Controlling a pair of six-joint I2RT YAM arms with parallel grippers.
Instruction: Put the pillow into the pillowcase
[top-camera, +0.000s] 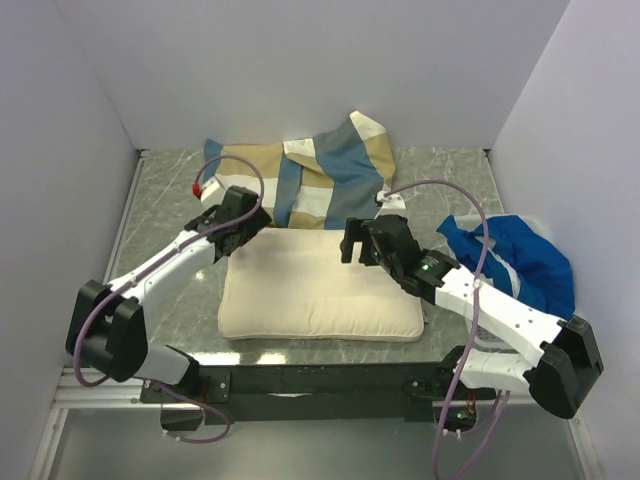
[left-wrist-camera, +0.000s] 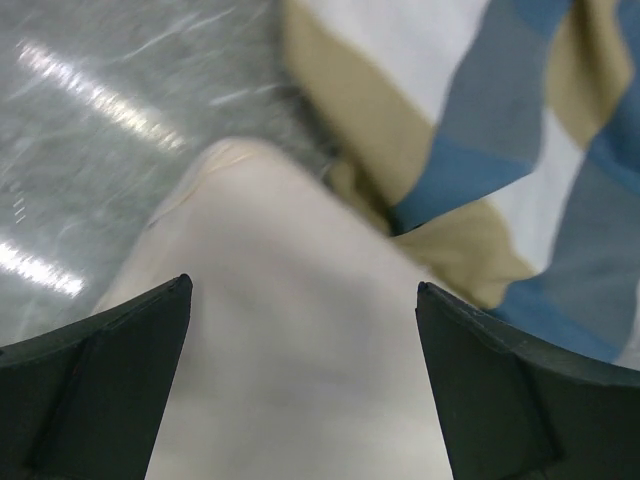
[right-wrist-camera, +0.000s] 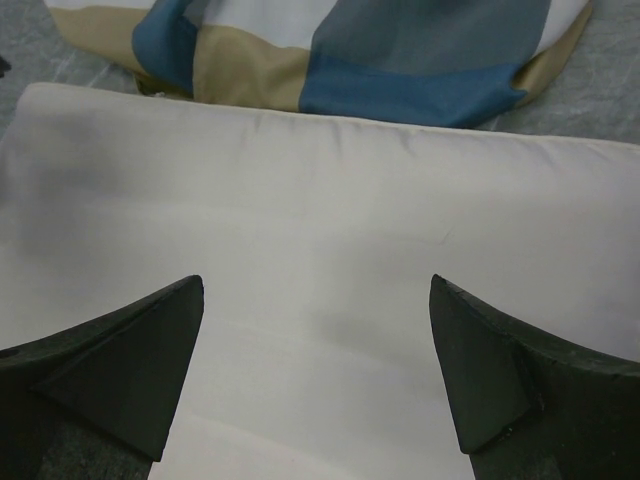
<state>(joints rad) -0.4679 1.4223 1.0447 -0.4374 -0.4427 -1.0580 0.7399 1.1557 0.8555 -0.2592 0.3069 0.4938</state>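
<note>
The cream pillow (top-camera: 318, 288) lies flat on the table in front of the arms. Behind it, crumpled against the back wall, is the pillowcase (top-camera: 315, 180) in tan, slate-blue and white blocks; its near edge touches the pillow's far edge. My left gripper (top-camera: 245, 232) hovers open over the pillow's far left corner (left-wrist-camera: 290, 340), with the pillowcase (left-wrist-camera: 480, 130) just beyond. Open too, my right gripper (top-camera: 352, 243) hangs over the pillow's far right part (right-wrist-camera: 320, 260), the pillowcase (right-wrist-camera: 340, 50) ahead of it. Nothing is between either pair of fingers.
A bright blue cloth with white stripes (top-camera: 520, 258) is bunched at the right, under the right arm's cable. White walls enclose the grey marbled table (top-camera: 170, 210) on three sides. The arms' black mounting rail (top-camera: 320, 385) runs along the near edge.
</note>
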